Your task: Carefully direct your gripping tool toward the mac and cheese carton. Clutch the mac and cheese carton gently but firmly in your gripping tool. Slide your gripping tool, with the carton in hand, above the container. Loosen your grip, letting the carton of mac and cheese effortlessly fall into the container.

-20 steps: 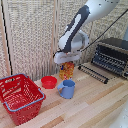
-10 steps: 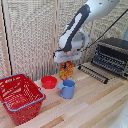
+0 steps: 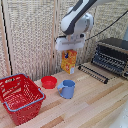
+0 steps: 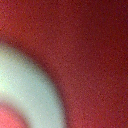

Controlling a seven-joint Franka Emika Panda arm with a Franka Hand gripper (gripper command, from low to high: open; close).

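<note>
In the exterior view my white gripper (image 3: 69,51) hangs from the bulky white arm (image 3: 77,20). It is shut on the top of the orange-yellow mac and cheese carton (image 3: 69,62). The carton stays upright just above the wooden table, behind the blue mug (image 3: 67,89). The red lattice basket (image 3: 22,106) with its bluish rim stands on the table at the exterior view's left, well apart from the gripper. The wrist view is a blurred close-up of dark red and a pale curved patch; nothing in it can be told apart.
A small red bowl (image 3: 49,82) sits between the basket and the mug. A dark toaster oven (image 3: 112,55) stands at the exterior view's right, with a dark rack (image 3: 95,72) lying in front of it. A slatted wall is behind the table.
The carton sits slightly higher in the picture than before, held in the gripper. The arm has risen.
</note>
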